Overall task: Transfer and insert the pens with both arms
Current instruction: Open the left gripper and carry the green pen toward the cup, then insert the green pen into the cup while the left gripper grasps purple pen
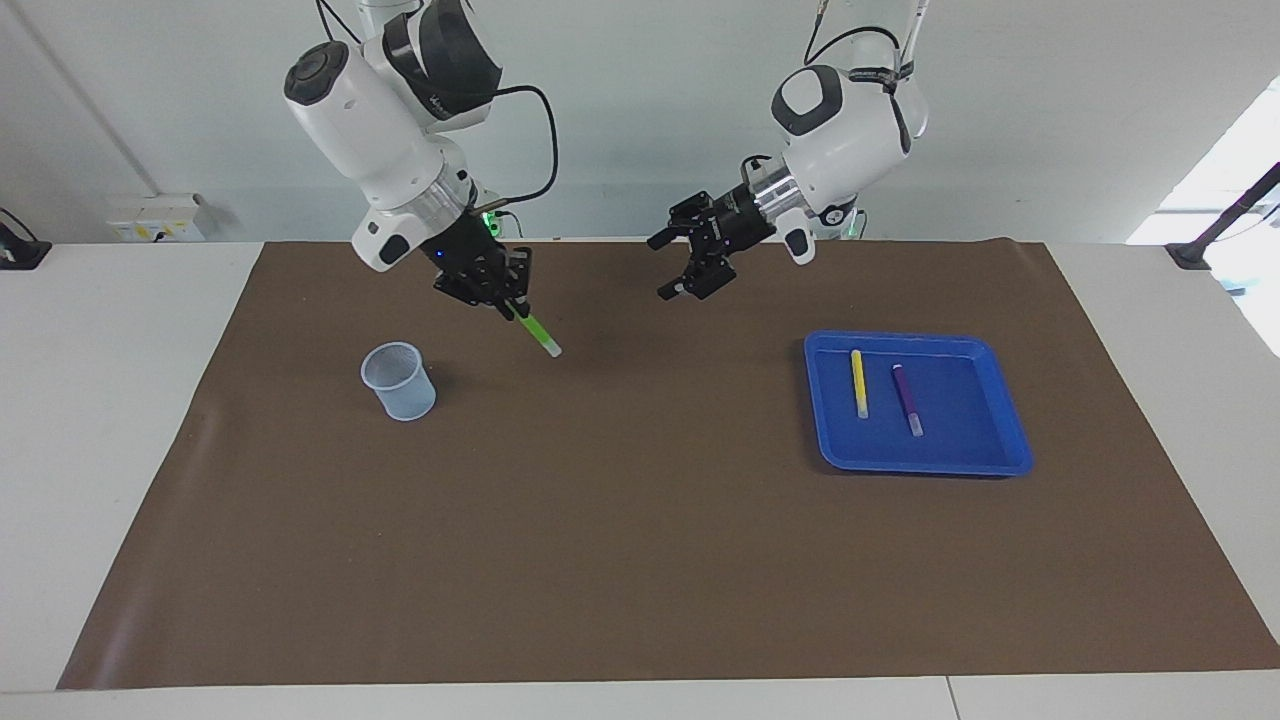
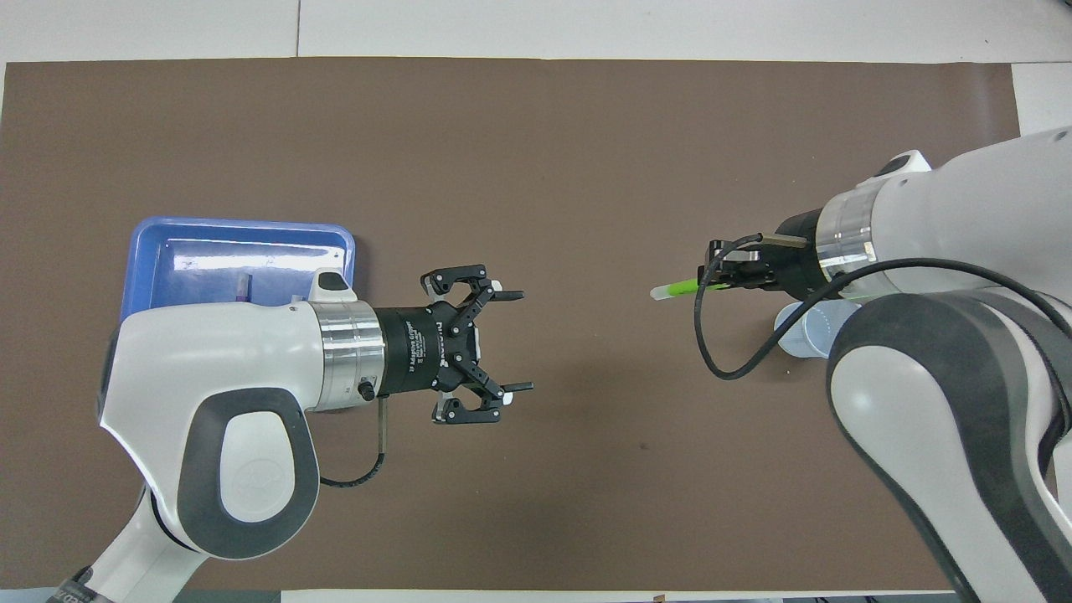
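Note:
My right gripper (image 1: 510,305) (image 2: 722,283) is shut on the green pen (image 1: 535,335) (image 2: 680,290). It holds the pen tilted in the air over the brown mat beside the clear cup (image 1: 398,380) (image 2: 802,332), pale tip pointing down. My left gripper (image 1: 662,268) (image 2: 523,341) hangs open and holds nothing over the mat's middle. The yellow pen (image 1: 858,383) and the purple pen (image 1: 907,398) lie side by side in the blue tray (image 1: 920,458) (image 2: 243,226). In the overhead view my left arm covers most of both.
The brown mat (image 1: 640,550) covers most of the white table. The cup stands toward the right arm's end and the tray toward the left arm's end. In the overhead view my right arm hides part of the cup.

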Motion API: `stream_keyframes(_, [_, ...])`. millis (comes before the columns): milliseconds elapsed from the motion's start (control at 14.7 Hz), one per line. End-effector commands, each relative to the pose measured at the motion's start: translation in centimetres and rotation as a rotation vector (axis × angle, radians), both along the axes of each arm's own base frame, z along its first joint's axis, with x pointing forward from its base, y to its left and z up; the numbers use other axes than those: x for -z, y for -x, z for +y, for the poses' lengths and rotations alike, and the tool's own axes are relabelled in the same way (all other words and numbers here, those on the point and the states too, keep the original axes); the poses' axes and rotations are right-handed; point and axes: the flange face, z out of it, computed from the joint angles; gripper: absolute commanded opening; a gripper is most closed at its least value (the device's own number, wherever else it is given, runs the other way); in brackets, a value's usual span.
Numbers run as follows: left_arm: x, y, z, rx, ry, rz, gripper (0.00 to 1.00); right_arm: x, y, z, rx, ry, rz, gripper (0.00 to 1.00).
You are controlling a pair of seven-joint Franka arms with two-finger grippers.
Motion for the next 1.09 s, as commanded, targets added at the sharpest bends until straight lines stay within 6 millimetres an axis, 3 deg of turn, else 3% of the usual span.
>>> stream_keyframes(0, [0.5, -0.8, 3.9, 0.091, -0.106, -0.089, 1.0, 0.2, 0.7, -2.9, -0.026, 0.148, -0.021, 0.0])
stream_keyframes(136, [1.0, -1.6, 6.1, 0.216, -0.174, -0.191, 1.0, 1.1, 1.1, -5.4, -0.013, 0.216, -0.01, 0.0])
stream_keyframes(407, [2.3, -3.5, 13.1, 0.48, -0.331, -0.332, 1.0, 3.2, 2.3, -11.9, -0.035, 0.291, 0.017, 0.0])
stream_keyframes(746, [6.2, -6.0, 23.3, 0.895, -0.475, -0.524, 1.0, 5.0, 3.9, -14.0, -0.029, 0.328, 0.047, 0.0])
stream_keyframes(1018, [9.3, -7.6, 28.4, 1.272, -0.576, -0.654, 1.0, 7.4, 5.3, -14.6, -0.042, 0.33, 0.005, 0.0])
